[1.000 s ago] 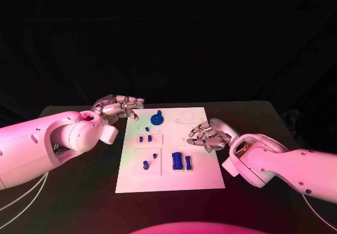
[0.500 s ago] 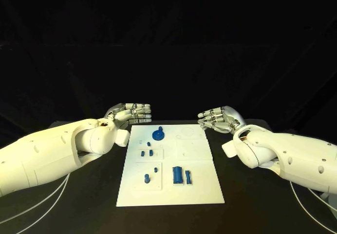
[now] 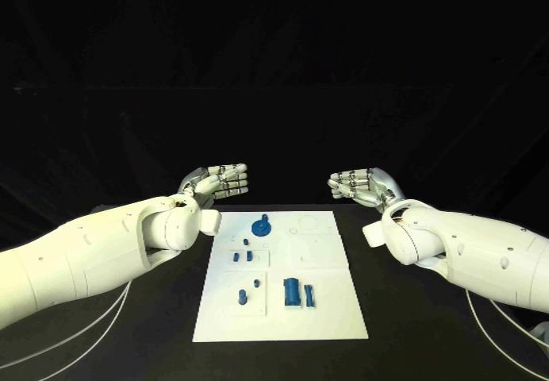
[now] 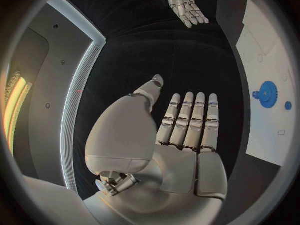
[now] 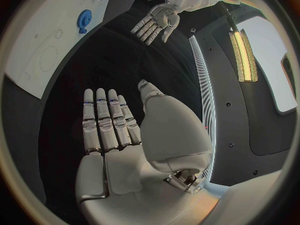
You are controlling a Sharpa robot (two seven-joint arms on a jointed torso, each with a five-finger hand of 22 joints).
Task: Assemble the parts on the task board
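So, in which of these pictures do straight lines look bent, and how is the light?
Head view: even light, the task board bright with straight edges against a black backdrop. Left wrist view: fisheye, the board's edge curves, and the left hand is lit plainly. Right wrist view: the same bending, the right hand is clear, and a lit strip glares yellow.

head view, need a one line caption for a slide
Both hands, left and right, held open above the table's far edge, with the white task board and its blue parts lying untouched between the arms.
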